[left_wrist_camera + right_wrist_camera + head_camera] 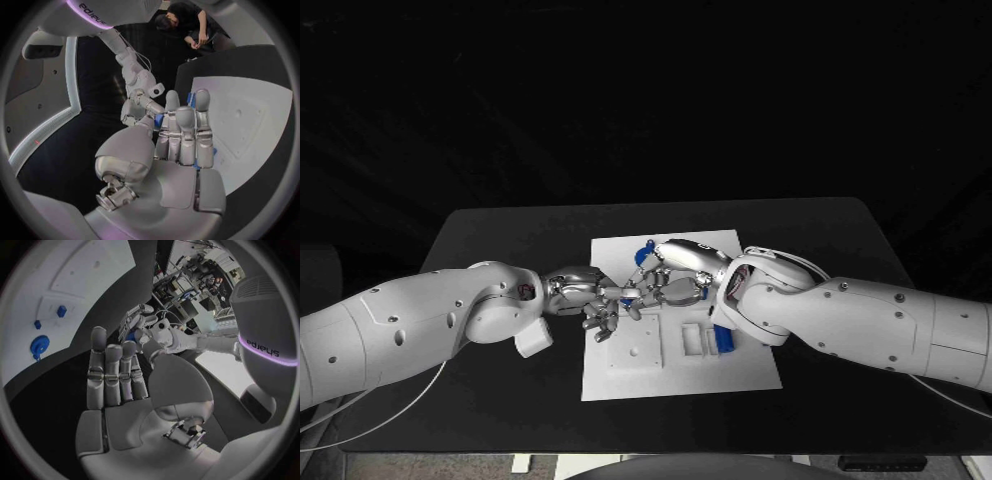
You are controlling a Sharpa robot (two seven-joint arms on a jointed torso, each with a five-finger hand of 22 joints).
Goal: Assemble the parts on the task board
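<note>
Two hands meet above task board (678,375). Right hand pinches small blue part (632,297). Another blue part (724,340) sits on board.

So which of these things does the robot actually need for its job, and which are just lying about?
Part of the job:
- white task board
- round blue part on the board
- small blue parts standing in the board
- blue part between the two hands
- left hand and right hand, meeting over the board

Just there:
- black table
</note>
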